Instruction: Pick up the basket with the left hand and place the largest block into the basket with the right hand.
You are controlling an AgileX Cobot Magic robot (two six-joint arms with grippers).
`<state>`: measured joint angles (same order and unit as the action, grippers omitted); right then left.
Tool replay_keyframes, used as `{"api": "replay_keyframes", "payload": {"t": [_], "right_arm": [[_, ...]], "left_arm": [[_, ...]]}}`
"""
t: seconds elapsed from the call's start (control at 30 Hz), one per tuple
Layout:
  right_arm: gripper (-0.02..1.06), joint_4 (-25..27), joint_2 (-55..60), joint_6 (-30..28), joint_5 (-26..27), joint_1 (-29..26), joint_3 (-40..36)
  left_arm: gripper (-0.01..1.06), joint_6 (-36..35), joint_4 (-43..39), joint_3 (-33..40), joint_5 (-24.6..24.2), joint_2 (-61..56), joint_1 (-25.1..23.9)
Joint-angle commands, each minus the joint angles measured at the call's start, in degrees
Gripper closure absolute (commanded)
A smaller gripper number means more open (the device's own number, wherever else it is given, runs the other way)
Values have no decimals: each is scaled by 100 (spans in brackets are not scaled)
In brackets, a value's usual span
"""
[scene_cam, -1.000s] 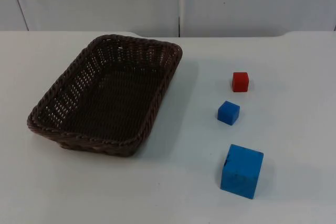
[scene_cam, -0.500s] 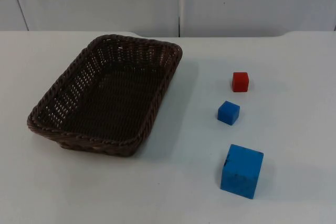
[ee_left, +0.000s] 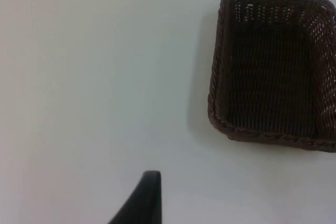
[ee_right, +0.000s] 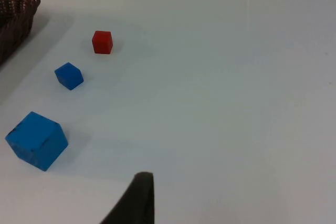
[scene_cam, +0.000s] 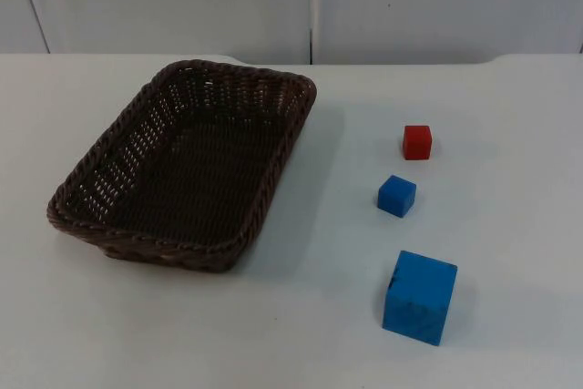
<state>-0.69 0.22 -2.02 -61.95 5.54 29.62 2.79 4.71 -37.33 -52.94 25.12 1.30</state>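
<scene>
the basket (scene_cam: pixel 187 166) sits empty on the white table (scene_cam: pixel 301 334), a dark woven tray off to the left side, and nothing has hold of it yet. to the right of it lie three blocks in a loose line: a small red block (scene_cam: pixel 416 142) farthest back, a small blue block (scene_cam: pixel 397 196) in the middle, and the big blue block (scene_cam: pixel 420 296) nearest the front edge, well apart from the basket. the left gripper (ee_left: pixel 139 203) hangs over bare table beside the basket, and the right gripper (ee_right: pixel 134 198) hangs over bare table to the side of the blocks; of each i can see just one dark fingertip, so i cannot tell whether either is spread or closed, and neither is grasping anything. what worries me from here: the basket's rim is thick and braided, and its walls slope outward, so a pinch on the rim could slip or tip the basket as it comes up. the small blue block is the same colour as the big one and lies just behind it, so a careless reach could land on the wrong one or knock it. the big block looks wide, and a narrow grip could push it along the table instead of closing round it. it has a dark mark on one face that i can't make out. in the left wrist view the basket's far side is cut off, and in the right wrist view just a corner of its rim shows.
</scene>
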Motion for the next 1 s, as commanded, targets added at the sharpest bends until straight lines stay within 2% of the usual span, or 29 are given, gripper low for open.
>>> {"api": "replay_keyframes", "payload": {"t": [0.0,0.63,0.97], "right_arm": [[0,-15,-22,15,16,-30,-10],[0,-15,-22,15,16,-30,-10],[0,-15,-22,15,16,-30,-10]], "left_arm": [[0,-6,81,-80,149,194,40],[0,144,81,-1275,456,2798,40],[0,344,231,-1576,877,3782,40]]}}
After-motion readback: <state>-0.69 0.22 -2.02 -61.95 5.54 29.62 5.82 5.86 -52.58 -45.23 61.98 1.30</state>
